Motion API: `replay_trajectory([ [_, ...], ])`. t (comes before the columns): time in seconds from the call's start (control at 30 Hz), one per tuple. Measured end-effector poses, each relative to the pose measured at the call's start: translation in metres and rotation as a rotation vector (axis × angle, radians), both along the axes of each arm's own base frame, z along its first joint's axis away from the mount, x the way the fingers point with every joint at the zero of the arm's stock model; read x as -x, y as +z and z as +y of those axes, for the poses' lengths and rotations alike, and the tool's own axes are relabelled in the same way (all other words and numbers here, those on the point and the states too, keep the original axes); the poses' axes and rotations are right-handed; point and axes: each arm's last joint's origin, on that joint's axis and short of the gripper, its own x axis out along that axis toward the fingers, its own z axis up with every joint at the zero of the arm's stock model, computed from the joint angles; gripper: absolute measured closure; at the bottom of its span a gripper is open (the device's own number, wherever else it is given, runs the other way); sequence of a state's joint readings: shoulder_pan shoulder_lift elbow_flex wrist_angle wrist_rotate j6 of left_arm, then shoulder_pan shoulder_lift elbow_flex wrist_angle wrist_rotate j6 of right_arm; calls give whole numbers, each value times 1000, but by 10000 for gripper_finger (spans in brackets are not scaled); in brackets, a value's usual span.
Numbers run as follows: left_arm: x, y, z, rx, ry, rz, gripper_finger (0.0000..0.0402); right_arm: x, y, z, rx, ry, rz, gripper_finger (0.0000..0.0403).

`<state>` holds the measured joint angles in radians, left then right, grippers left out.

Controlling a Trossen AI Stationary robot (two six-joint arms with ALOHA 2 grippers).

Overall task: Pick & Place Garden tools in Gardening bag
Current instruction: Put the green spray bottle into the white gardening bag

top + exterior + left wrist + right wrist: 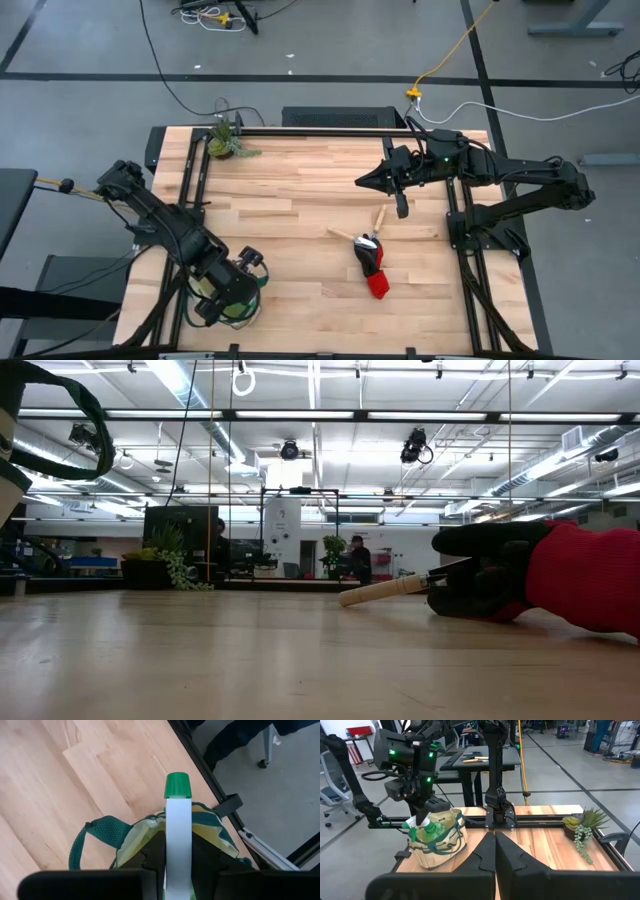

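My left gripper (pixel 224 290) stands at the table's near left corner, over the beige gardening bag with green trim (pixel 240 305). It is shut on a white item with a green cap (pixel 178 785). The right wrist view shows the bag (pixel 437 840) with this green item (pixel 427 828) at its open mouth. The black-and-red glove bundle (pixel 372 266) lies on the table right of centre, under the slim wooden-handled tools (pixel 347 235). My right gripper (pixel 362 182) is shut and empty, in the air over the far middle. My left gripper pinches the item's white body (pixel 178 845) between its two fingers (pixel 152 852). The item lies along the fingers, and its green cap end sticks out past the fingertips. The fingers come from above, pointing down at the bag's open mouth (pixel 142 827). I cannot tell whether the item touches the bag.
A small potted plant (pixel 226 140) stands at the far left corner. Black frame rails (pixel 455 215) run along the table's left and right sides. Bare wood lies between the bag and the glove bundle (pixel 560 575). The bag's green loop handle (pixel 70 405) hangs close to the low camera.
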<state>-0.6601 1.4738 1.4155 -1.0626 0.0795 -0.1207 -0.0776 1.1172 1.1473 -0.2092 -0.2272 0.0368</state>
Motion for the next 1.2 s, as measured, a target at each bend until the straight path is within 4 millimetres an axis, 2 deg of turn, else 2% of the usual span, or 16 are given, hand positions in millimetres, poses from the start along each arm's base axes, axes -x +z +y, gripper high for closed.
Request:
replay_trajectory([
  [1.2, -3, 2, -3, 41, 42, -25, 325, 0, 0, 0, 47, 7, -6, 403],
])
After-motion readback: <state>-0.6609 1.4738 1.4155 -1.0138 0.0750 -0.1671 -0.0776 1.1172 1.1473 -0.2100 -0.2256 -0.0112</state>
